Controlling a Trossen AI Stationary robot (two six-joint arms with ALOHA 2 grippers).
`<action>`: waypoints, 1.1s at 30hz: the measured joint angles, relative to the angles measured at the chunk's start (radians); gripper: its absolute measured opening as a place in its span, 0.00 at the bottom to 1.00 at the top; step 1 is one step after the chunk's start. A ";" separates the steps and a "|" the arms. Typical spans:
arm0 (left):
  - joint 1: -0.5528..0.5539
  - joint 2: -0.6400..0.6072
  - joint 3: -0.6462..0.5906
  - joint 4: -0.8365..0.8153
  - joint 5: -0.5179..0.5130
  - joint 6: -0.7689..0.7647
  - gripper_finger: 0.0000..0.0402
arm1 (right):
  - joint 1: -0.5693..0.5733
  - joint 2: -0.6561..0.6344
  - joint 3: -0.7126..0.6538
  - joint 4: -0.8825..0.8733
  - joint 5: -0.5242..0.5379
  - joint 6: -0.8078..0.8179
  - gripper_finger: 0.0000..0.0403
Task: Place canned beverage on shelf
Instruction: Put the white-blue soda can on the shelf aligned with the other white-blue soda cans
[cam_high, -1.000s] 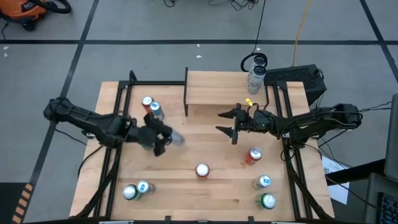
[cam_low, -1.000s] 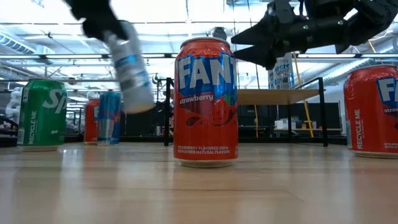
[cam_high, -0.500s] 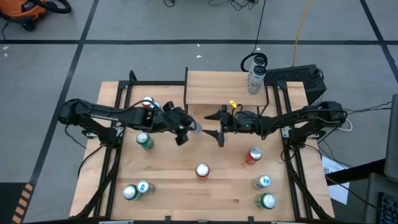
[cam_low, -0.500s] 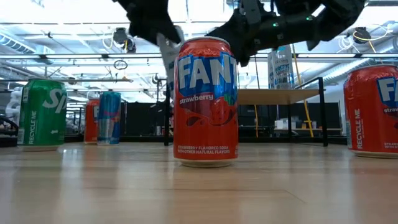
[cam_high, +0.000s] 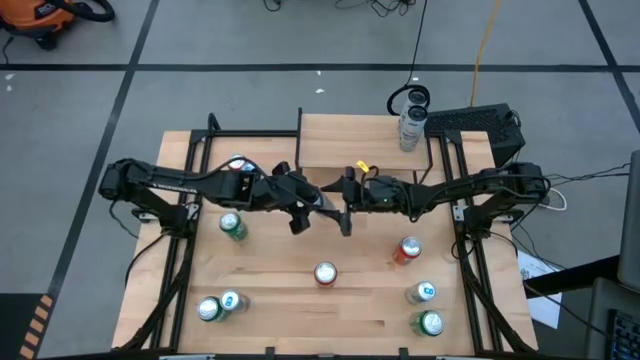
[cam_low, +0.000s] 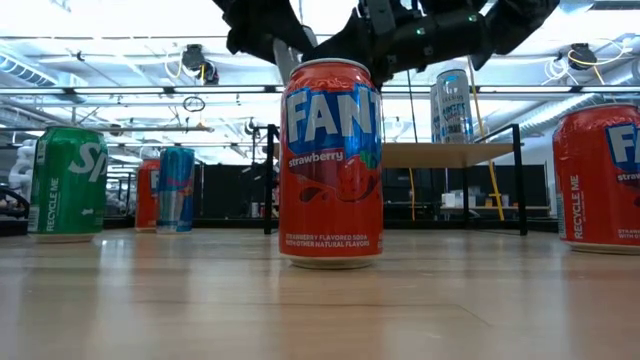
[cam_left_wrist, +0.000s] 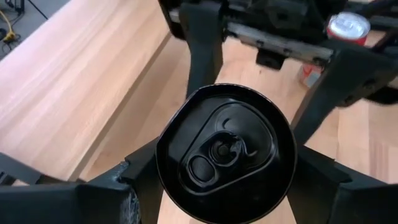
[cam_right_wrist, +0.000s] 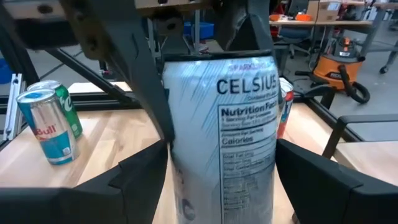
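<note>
The canned beverage (cam_right_wrist: 239, 112), a silver Celsius can with a black top (cam_left_wrist: 225, 152), hangs over the middle of the table. My left gripper (cam_high: 308, 208) comes from the table's left and is shut on it. My right gripper (cam_high: 343, 205) comes level from the right and is open. Its fingers (cam_right_wrist: 140, 180) stand on either side of the can's lower body; I cannot tell whether they touch it. The shelf (cam_high: 365, 140) stands at the table's far middle, just beyond both grippers. Another silver can (cam_high: 410, 128) stands on its right end. My left gripper pinches the can's side wall (cam_left_wrist: 163, 177) between its two fingers (cam_left_wrist: 115, 193), a little below the top rim. The fingers slant down from the table's left and lie across the can. The can is lifted clear of the table, roughly upright, with its top tipped toward my left wrist.
A red Fanta can (cam_high: 325, 273) stands in the near middle. Red (cam_high: 407, 250), blue (cam_high: 423, 292) and green (cam_high: 430, 323) cans stand near right. A green can (cam_high: 232, 227), a pair (cam_high: 218, 306) and far-left cans (cam_high: 237, 163) stand on the left.
My left gripper has carried the can up and toward the table's right and far side, to the middle in front of the shelf. My right gripper has come toward the left, and its fingers now stand on either side of the can.
</note>
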 joint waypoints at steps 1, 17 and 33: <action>0.001 0.002 0.000 0.008 -0.001 0.002 0.63 | 0.000 0.000 0.006 -0.007 -0.003 -0.001 0.70; 0.013 0.005 -0.002 0.041 0.016 0.029 0.63 | 0.000 -0.002 0.016 -0.056 0.000 0.005 0.56; 0.006 -0.101 0.002 0.029 -0.058 0.106 0.94 | -0.065 -0.103 -0.068 -0.066 -0.012 0.050 0.57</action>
